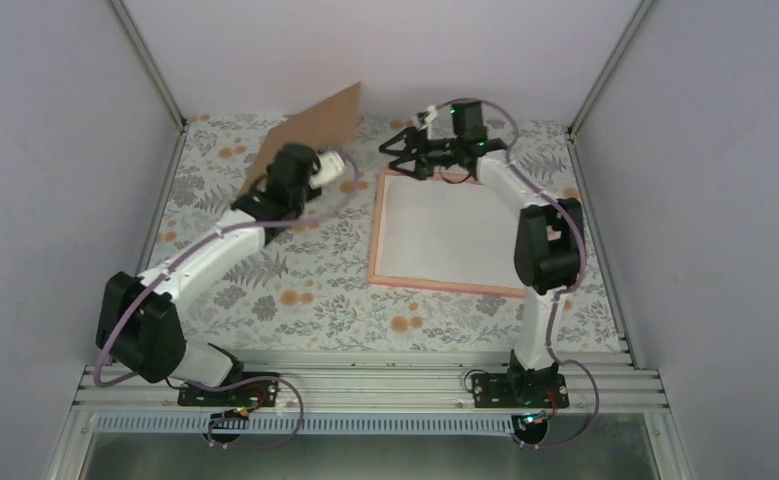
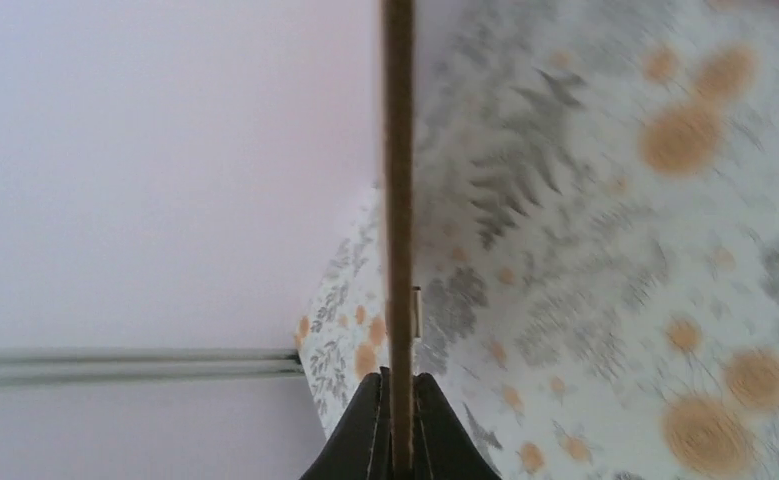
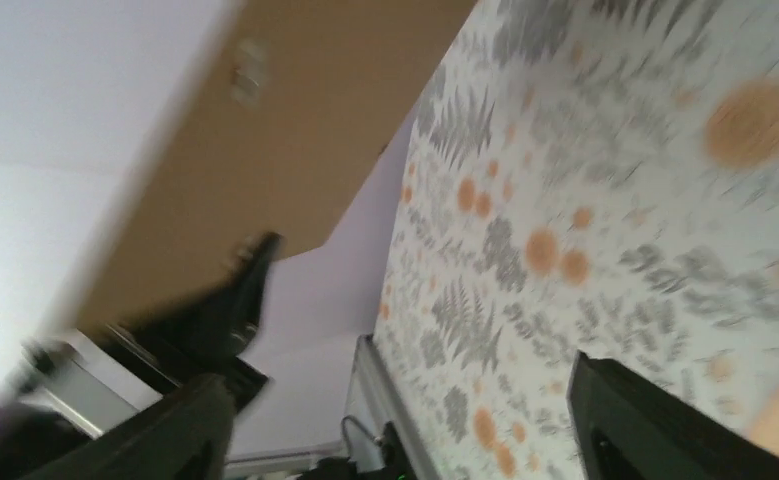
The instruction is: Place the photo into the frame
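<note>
The pink frame (image 1: 375,232) lies flat right of centre, filled by a white sheet (image 1: 445,228) that may be the photo's back; I cannot tell. The brown cardboard sheet (image 1: 317,120) is tilted up at the far left, pinched by its edge in the closed left gripper (image 2: 398,392). It could slip, or swing into the wide-open, empty right gripper (image 1: 398,152) at the frame's far edge.

A robotics lab test cell. The left arm (image 1: 210,250) and right arm (image 1: 548,245) sit bolted to an aluminium rail (image 1: 365,385); 3 plain white panels (image 1: 365,50) enclose a floral-clothed table (image 1: 305,290).
</note>
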You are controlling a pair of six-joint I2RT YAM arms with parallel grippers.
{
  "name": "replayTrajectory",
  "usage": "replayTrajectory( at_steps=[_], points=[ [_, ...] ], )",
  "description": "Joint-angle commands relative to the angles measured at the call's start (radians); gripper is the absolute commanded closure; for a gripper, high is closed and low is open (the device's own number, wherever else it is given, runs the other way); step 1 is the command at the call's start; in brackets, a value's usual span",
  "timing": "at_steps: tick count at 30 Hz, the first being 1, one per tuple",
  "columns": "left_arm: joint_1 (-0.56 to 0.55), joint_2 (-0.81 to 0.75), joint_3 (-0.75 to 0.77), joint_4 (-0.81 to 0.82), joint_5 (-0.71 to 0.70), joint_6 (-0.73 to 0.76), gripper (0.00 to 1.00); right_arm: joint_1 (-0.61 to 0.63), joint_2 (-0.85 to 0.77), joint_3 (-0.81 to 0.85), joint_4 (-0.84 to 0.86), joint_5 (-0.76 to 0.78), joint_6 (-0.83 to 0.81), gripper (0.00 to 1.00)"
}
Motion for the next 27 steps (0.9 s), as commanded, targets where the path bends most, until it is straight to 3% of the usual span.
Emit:
replayTrajectory(
  at_steps=[1, 3, 8, 14, 21, 27],
  points=[
    [0.128, -0.051, 0.298, -0.278, 0.162, -0.263, 0.98, -0.112, -0.118, 0.079, -0.212, 0.101, -0.315, 0.11],
    [0.17, -0.043, 0.418, -0.358, 0.297, -0.322, 0.98, -0.168, -0.151, 0.095, -0.251, 0.156, -0.42, 0.0],
    [0.255, 0.017, 0.698, -0.525, 0.602, -0.477, 0.98, -0.347, -0.217, 0.055, -0.358, 0.221, -0.661, 0.0],
    [0.329, 0.071, 0.869, -0.553, 0.909, -0.631, 0.98, -0.57, -0.292, -0.022, -0.542, 0.383, -0.898, 0.0],
    [0.445, 0.115, 0.831, -0.443, 1.395, -0.898, 0.98, -0.881, -0.246, -0.108, -0.714, 0.425, -1.015, 0.0],
    [0.516, 0.139, 0.674, -0.247, 1.683, -1.158, 0.98, -0.933, -0.211, -0.242, -0.705, 0.458, -1.049, 0.0]
  ],
)
